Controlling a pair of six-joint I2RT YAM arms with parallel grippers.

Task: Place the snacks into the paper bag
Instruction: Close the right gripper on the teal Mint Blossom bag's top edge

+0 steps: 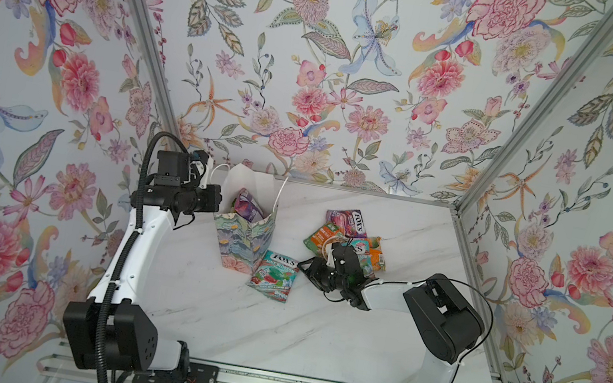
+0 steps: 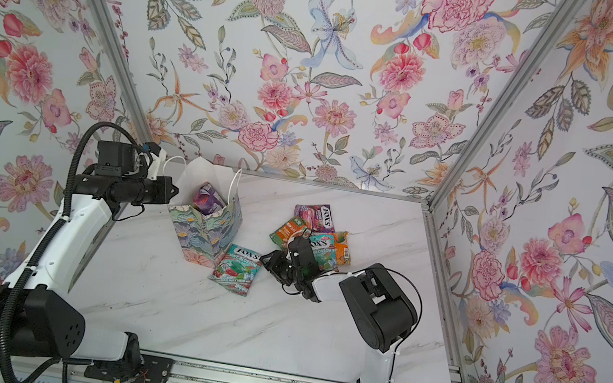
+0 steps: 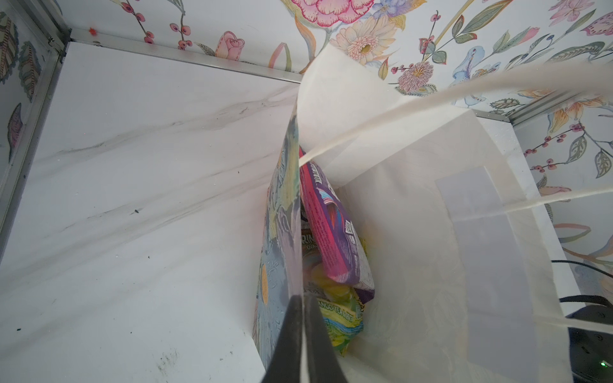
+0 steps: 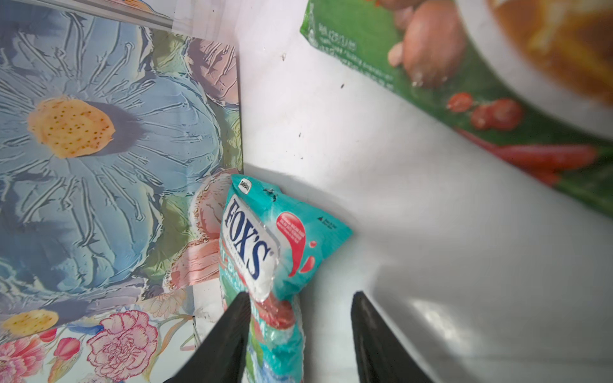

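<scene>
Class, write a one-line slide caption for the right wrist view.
Right gripper, fingers open, at a teal packet beside the bag; green pouch beyond.

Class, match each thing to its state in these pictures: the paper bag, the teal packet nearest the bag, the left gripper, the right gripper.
1 paper bag
2 teal packet nearest the bag
3 left gripper
4 right gripper

a open
b shut on the bag's wall
c standing, packets inside
d lying on the table

Pairs: 1-c, 2-d, 3-b, 4-a
</scene>
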